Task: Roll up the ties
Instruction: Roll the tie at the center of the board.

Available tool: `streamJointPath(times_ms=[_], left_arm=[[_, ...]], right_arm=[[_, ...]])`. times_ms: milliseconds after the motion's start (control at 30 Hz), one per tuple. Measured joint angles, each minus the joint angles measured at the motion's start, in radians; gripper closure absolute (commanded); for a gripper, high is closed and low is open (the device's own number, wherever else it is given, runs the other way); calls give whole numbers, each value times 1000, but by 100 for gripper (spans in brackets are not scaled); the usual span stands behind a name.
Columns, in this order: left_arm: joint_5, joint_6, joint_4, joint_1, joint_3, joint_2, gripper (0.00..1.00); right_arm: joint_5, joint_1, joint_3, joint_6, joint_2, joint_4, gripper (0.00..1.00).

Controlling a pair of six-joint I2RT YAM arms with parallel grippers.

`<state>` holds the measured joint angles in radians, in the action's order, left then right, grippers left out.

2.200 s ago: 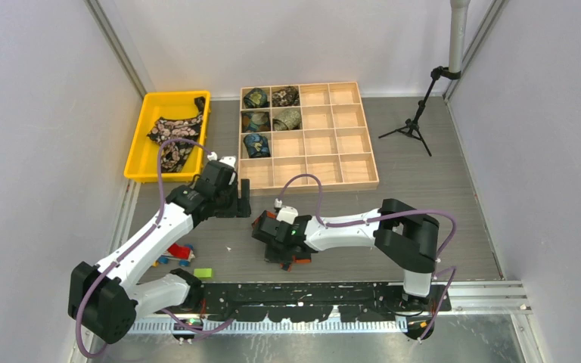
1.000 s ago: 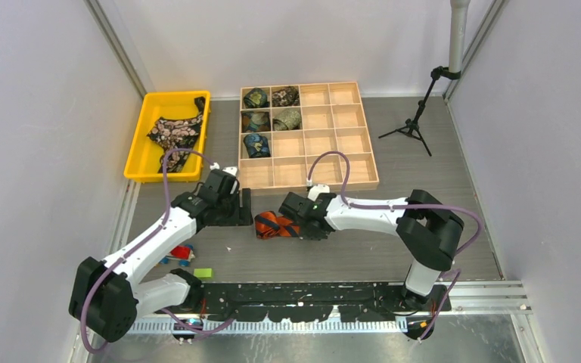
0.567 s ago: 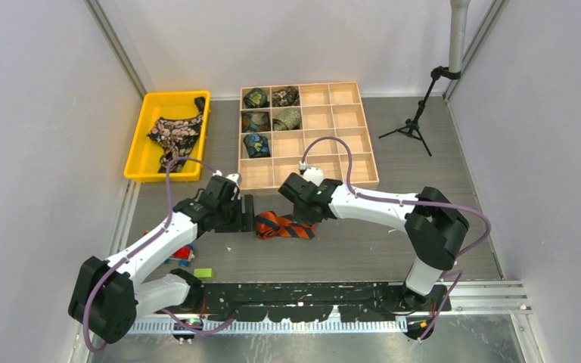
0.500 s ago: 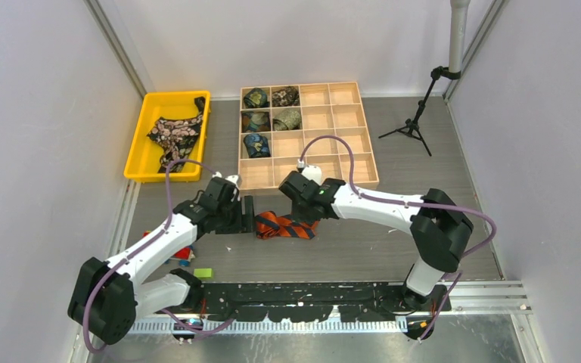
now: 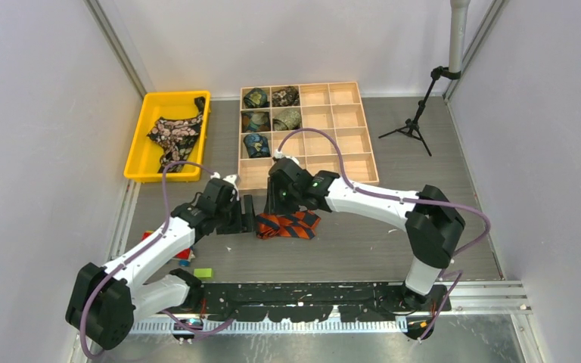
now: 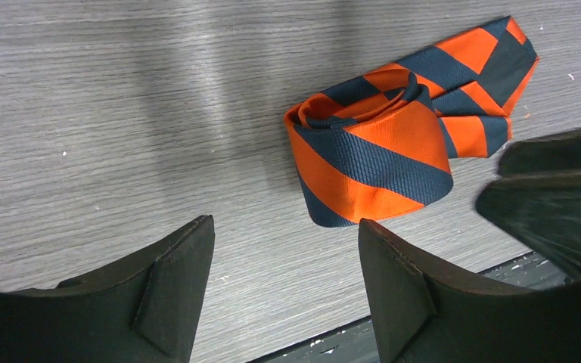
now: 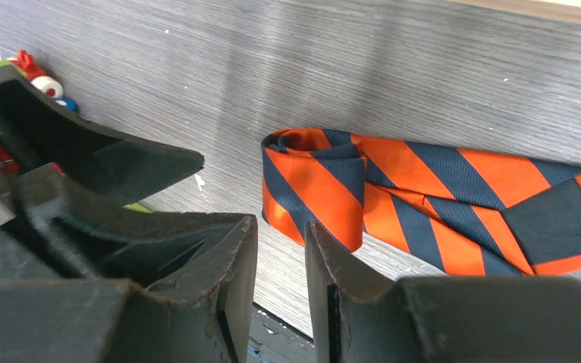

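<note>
The right gripper (image 7: pixel 281 231) has swung left, narrowly parted and empty, the striped tie (image 7: pixel 424 189) lying just ahead of it.

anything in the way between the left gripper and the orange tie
Nothing visible. Only bare table lies between the open left gripper and the half-rolled orange striped tie. The right gripper hangs close by the roll, not across that gap.

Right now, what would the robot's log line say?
orange striped tie: part-rolled, on table, unheld | left gripper: jaws open, near roll | right gripper: jaws slightly apart, empty
</note>
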<state>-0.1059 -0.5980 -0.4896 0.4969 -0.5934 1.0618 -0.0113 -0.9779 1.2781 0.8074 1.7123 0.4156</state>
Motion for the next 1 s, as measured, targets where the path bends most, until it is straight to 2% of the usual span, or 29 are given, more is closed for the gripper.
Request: streamJointPath(times_ms=[400,700,1000], left_arm=[[-1,0,6,0,10,-15,28],[-27,-20,57,0,39,-15,21],[-50,-82,143,0,60,-15,20]], right_arm=[[32,3,9,-24,97,6,74],[32,16,0,-32,97,7,77],[32,21,-41,-35,101,-5,79]])
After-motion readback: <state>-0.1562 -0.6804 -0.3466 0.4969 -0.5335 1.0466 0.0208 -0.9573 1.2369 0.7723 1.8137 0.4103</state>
